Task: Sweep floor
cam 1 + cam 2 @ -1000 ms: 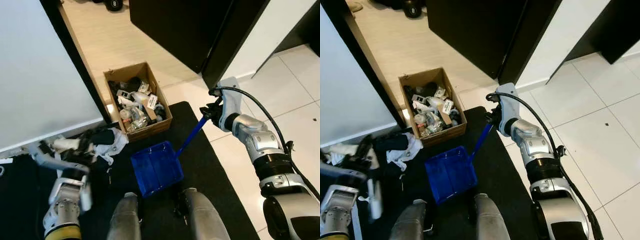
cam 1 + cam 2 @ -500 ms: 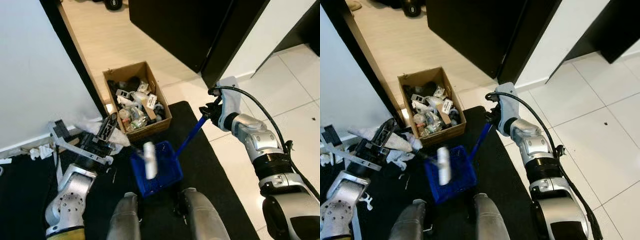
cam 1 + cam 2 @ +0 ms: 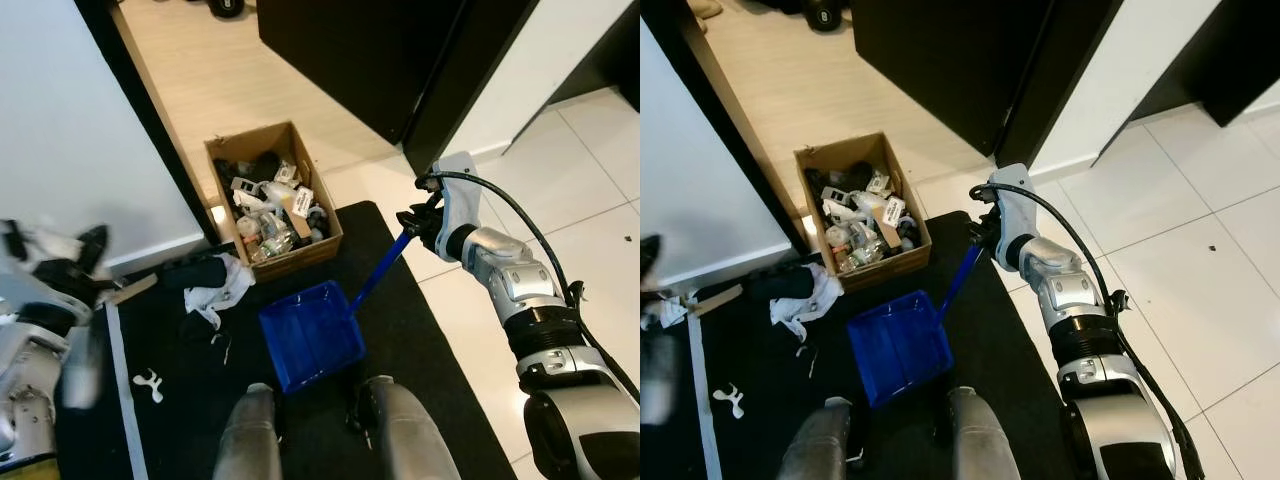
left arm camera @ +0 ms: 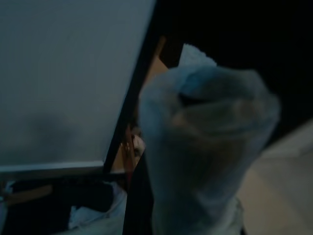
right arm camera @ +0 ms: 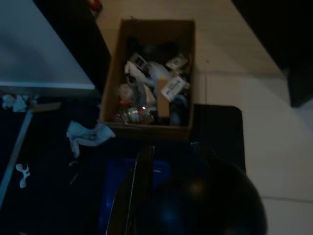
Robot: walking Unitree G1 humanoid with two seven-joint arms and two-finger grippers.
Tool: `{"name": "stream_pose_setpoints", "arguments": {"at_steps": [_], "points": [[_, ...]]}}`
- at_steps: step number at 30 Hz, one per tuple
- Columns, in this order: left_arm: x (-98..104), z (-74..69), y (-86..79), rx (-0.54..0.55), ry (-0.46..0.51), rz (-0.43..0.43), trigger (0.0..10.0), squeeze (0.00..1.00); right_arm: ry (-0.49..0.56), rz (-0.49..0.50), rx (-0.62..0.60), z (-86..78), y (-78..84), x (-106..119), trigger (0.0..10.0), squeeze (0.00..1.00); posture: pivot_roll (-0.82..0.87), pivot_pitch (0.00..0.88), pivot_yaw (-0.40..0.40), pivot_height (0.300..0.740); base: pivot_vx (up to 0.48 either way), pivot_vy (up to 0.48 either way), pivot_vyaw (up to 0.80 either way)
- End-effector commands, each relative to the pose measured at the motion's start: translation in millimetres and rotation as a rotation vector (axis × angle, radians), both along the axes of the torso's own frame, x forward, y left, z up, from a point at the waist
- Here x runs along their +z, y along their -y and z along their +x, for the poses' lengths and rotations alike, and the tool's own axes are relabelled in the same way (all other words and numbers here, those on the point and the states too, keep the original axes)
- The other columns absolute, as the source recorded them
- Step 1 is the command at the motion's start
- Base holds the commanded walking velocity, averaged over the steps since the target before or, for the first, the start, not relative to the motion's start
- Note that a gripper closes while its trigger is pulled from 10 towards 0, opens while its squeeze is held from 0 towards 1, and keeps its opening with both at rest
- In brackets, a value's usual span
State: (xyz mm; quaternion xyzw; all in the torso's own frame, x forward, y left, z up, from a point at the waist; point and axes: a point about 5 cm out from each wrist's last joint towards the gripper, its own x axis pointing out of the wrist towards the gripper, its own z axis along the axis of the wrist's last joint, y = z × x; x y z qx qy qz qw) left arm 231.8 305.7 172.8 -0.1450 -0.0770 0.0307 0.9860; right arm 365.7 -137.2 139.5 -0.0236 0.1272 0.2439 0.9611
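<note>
Two silver legs (image 3: 300, 435) stand at the near edge of a black mat (image 3: 420, 330), with a blue dustpan (image 3: 310, 335) lying flat just ahead of them, its pan bare of debris. The right gripper (image 3: 420, 222) is pinched on the top of the dustpan's long blue handle (image 3: 378, 270) near the mat's far right corner. At the mat's left edge the left gripper (image 3: 55, 270) is motion-blurred and seems to carry something pale; whether its fingers are spread or pressed together cannot be told. A crumpled white cloth (image 3: 218, 288) and dark scraps lie beside the dustpan's left side, and a small white piece (image 3: 148, 384) rests nearer the left edge. Beyond the mat's far edge sits an open cardboard box (image 3: 272, 200) crammed with rubbish. Judging by the litter on the mat, the sweeping looks barely begun.
</note>
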Motion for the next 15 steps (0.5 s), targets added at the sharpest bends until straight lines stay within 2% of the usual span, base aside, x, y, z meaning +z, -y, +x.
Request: {"name": "stream_pose_setpoints", "arguments": {"at_steps": [1,3,4,5,7,9,10,11,12,13,14,15], "points": [[-12,1.5,15.6,0.027,-0.066,-0.069,10.0,0.00,0.016,0.114,0.020,-2.7,-5.7,5,10.0,0.00,-0.01,0.265,-0.071,0.740,0.000,0.000,0.00],[-16,6.1,20.8,0.093,-0.126,-0.067,10.0,0.00,0.044,0.169,0.005,-2.3,-8.5,11,10.0,0.00,0.00,0.251,-0.073,0.740,0.000,0.000,0.00],[-16,6.1,20.8,0.093,-0.126,-0.067,10.0,0.00,0.044,0.169,0.005,-2.3,-8.5,11,10.0,0.00,0.00,0.251,-0.073,0.740,0.000,0.000,0.00],[-18,12.7,26.0,0.141,-0.211,-0.064,10.0,0.00,0.099,0.210,-0.026,-1.7,-10.3,19,10.0,0.00,0.01,0.248,-0.073,0.740,0.000,0.000,0.00],[-19,16.3,28.7,0.152,-0.262,-0.049,10.0,0.00,0.137,0.223,-0.054,-1.2,-10.8,25,10.0,0.00,0.01,0.248,-0.073,0.740,0.000,0.000,0.00],[-12,25.4,28.5,0.215,-0.328,-0.013,10.0,0.00,0.143,0.259,-0.105,0.4,-12.9,35,10.0,0.00,0.01,0.234,-0.072,0.740,0.000,0.000,0.00],[-1,29.9,28.4,0.235,-0.281,0.006,10.0,0.00,0.155,0.298,-0.108,0.4,-14.5,41,10.0,0.00,0.02,0.222,-0.062,0.740,0.000,0.000,0.00],[-1,29.9,28.4,0.235,-0.281,0.006,10.0,0.00,0.155,0.298,-0.108,0.4,-14.5,41,10.0,0.00,0.02,0.222,-0.062,0.740,0.000,0.000,0.00],[12,32.5,29.6,0.251,-0.214,0.020,10.0,0.00,0.171,0.340,-0.102,-0.3,-16.1,48,10.0,0.00,0.01,0.220,-0.061,0.740,0.000,0.000,0.00],[12,32.5,29.6,0.251,-0.214,0.020,10.0,0.00,0.171,0.340,-0.102,-0.3,-16.1,48,10.0,0.00,0.01,0.220,-0.061,0.740,0.000,0.000,0.00],[22,34.6,33.8,0.225,-0.112,-0.092,10.0,0.00,0.179,0.390,-0.115,0.0,-15.2,53,10.0,0.00,0.01,0.207,-0.056,0.740,0.000,0.000,0.00],[30,37.1,46.5,0.154,-0.013,-0.293,10.0,0.00,0.188,0.457,-0.132,-0.4,-13.5,59,10.0,0.00,0.01,0.202,-0.053,0.740,0.000,0.000,0.00]]}}
